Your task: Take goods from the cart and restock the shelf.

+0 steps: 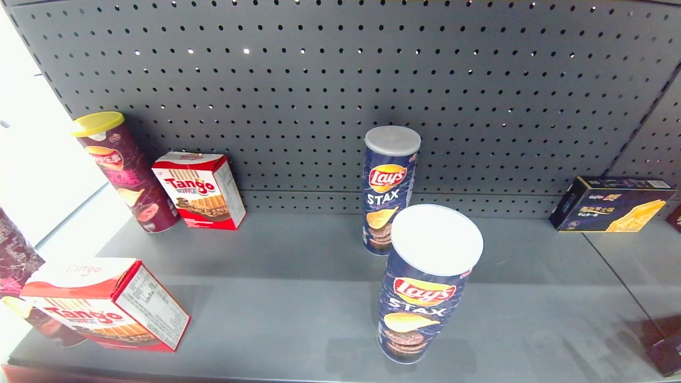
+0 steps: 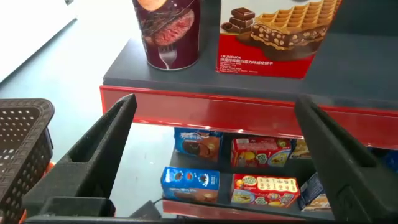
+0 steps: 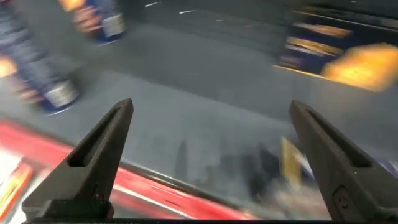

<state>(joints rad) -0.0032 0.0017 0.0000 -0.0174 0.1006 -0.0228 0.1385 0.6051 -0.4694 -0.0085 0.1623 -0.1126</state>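
Currently both sets of fingers released, empty: left gripper (image 2: 214, 102), right gripper (image 3: 210, 104). Chip can (image 1: 423, 287) upright near shelf (image 1: 298, 298) front. Likely light, stiff, slick; grab mid-body, not lid.

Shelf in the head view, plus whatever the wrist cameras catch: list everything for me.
Dark blue cylindrical crisp cans: two, pale lids, upright, centre of grey shelf, rear, front.
Maroon cylindrical cans: two, yellow-lidded at back left, another at front left edge.
Red-and-white cardboard wafer boxes: two, back left, front left.
Dark blue flat cardboard box: one, back right.
Small blue and red packets: several, below red shelf edge.
Brown mesh basket: one, near left tool.
Left tool: black, open.
Right tool: black, open.
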